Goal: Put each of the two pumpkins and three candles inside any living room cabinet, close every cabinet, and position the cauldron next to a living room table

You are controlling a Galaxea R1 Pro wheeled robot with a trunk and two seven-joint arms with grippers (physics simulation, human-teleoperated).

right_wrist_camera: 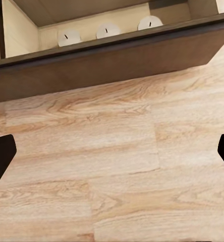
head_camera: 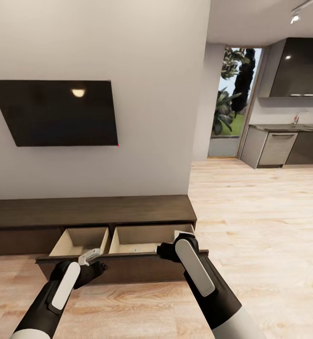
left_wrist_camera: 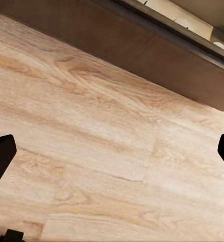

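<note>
A dark television point(head_camera: 57, 113) hangs on the grey wall point(head_camera: 151, 70) at ten o'clock. Pale wood floor point(head_camera: 260, 221) runs toward kitchen counters point(head_camera: 288, 141) and a tall window point(head_camera: 234, 94) at two o'clock

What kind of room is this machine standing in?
Likely a home's open-plan living room: a flat television hangs above a long low cabinet with its drawer pulled open, on a wood floor, with a kitchen counter beyond.

An open-plan home: wall-mounted television point(head_camera: 57, 113), wood floor point(head_camera: 260, 226), kitchen counter point(head_camera: 288, 127) beyond.
</note>
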